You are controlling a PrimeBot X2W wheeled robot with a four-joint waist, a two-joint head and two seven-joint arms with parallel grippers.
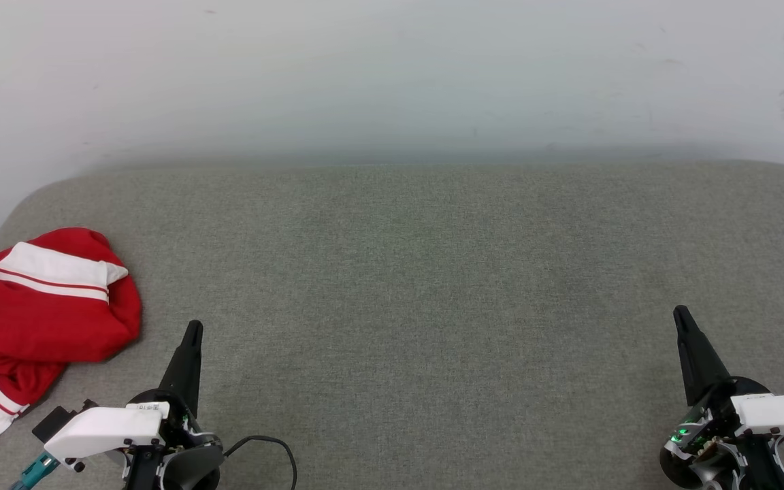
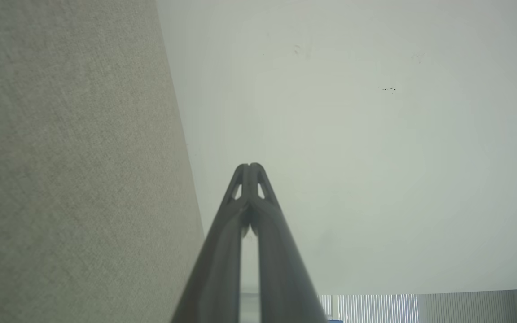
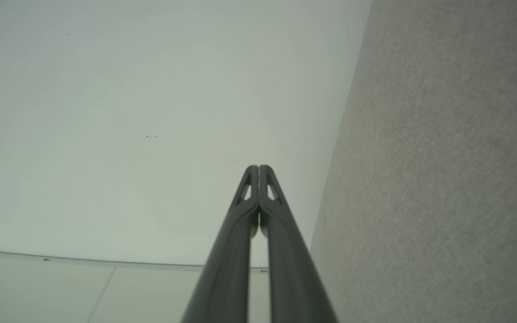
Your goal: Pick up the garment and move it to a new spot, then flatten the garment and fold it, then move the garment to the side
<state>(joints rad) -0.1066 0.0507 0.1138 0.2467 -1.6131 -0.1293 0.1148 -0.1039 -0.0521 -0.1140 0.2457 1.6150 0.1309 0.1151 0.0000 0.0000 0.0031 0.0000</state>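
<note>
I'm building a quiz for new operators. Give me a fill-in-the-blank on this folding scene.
The garment is mostly ____ with white sleeves.
It lies bunched at the robot's ____ end of the grey surface.
The left claw and right claw are both ____, holding nothing.
Missing words: red; left; shut.

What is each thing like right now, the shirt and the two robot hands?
garment: crumpled in a heap at the left edge of the gray surface, not held.
left gripper: shut, empty, beside the garment, not touching.
right gripper: shut, empty, far from the garment.
</note>
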